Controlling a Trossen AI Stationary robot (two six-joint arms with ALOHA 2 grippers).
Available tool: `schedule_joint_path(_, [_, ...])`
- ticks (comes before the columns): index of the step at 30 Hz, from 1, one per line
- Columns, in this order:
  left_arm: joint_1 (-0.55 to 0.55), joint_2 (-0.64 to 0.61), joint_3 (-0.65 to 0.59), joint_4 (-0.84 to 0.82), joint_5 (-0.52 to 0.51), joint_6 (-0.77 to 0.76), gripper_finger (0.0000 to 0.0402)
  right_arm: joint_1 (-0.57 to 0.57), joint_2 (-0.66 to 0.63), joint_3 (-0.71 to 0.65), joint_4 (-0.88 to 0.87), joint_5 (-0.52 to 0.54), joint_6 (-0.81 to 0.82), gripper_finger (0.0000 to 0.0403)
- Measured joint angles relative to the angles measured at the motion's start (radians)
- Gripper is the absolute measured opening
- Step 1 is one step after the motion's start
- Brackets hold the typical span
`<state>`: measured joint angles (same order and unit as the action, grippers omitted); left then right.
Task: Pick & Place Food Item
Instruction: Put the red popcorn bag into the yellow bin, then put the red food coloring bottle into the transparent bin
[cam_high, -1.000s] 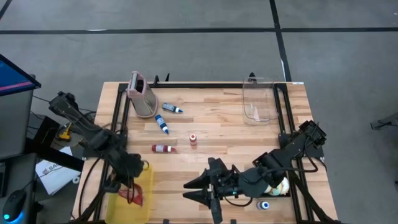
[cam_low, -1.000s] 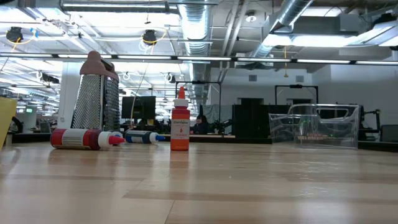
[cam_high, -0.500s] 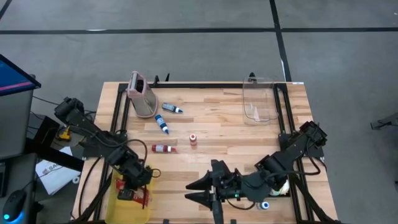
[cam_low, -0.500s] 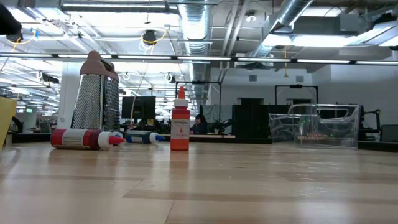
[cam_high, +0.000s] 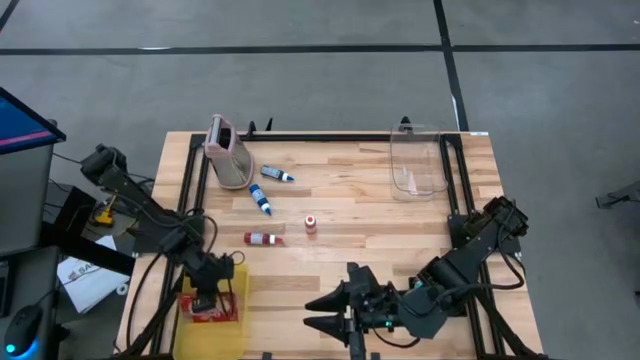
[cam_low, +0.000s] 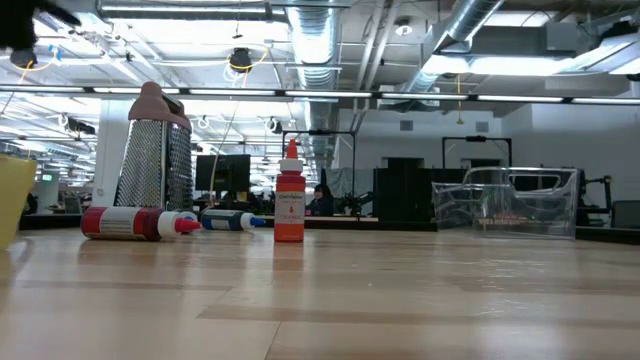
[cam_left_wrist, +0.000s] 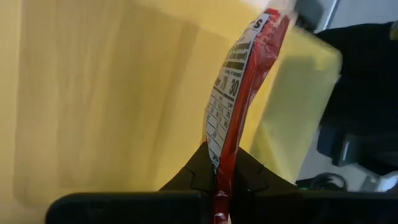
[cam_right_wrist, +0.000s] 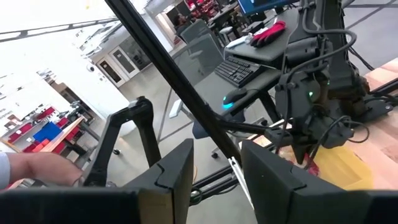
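A red food packet (cam_left_wrist: 239, 93) with a white nutrition label stands edge-on between the fingers of my left gripper (cam_left_wrist: 217, 177), which is shut on it. In the high view this gripper (cam_high: 207, 298) hangs over the yellow bin (cam_high: 232, 290) at the table's near left corner, and the packet (cam_high: 205, 308) shows red inside the bin. My right gripper (cam_high: 330, 312) is near the front edge at mid-table. It is open, holds nothing and points toward the bin. My left gripper pinches one end of the red packet (cam_left_wrist: 219, 169) between its two fingers, so the flat packet shows edge-on in the wrist view. The fingers slant down from above into the yellow bin. The packet sticks out past the fingertips; whether it touches the bin I cannot tell.
At the far left stands a metal grater (cam_high: 228, 152). Beside it lie two blue bottles (cam_high: 262, 200), (cam_high: 278, 175) and a red-capped bottle (cam_high: 264, 238). A small orange bottle (cam_high: 311, 223) stands upright at mid-table. A clear container (cam_high: 417, 165) sits at the far right.
My left gripper has gone down into the yellow bin with the red packet and has rolled about its own axis, still shut on it. The bin's outline differs from before in the high and low views; how it has moved I cannot tell.
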<state>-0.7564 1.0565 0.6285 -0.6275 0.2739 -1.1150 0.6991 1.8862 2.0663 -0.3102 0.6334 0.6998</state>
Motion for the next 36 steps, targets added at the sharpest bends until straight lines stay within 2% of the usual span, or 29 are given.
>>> schedule_joint_path(7, [-0.052, -0.016, -0.045, 0.075, -0.036, -0.019, 0.0023, -0.008, 0.0, 0.0, -0.003, 0.0, 0.0, 0.0128])
schedule_joint_path(19, [-0.056, -0.021, -0.049, 0.087, -0.047, -0.012, 0.0183, -0.008, 0.0, 0.0, 0.004, 0.0, 0.008, 0.0128])
schedule_joint_path(23, [-0.047, -0.049, -0.049, 0.085, -0.049, -0.02, 0.0216, -0.008, 0.0, 0.0, 0.004, 0.0, 0.008, 0.0128])
schedule_joint_path(29, [-0.025, -0.111, -0.049, 0.008, -0.107, -0.077, 0.0219, -0.008, 0.0, 0.0, 0.004, 0.0, 0.008, 0.0128])
schedule_joint_path(33, [-0.017, -0.131, -0.049, -0.079, -0.117, -0.121, 0.0199, -0.008, 0.0, 0.0, 0.005, 0.0, 0.008, 0.0128])
schedule_joint_path(36, [-0.017, -0.135, -0.049, -0.072, -0.117, -0.121, 0.0179, -0.008, 0.0, 0.0, 0.005, 0.0, 0.008, 0.0128])
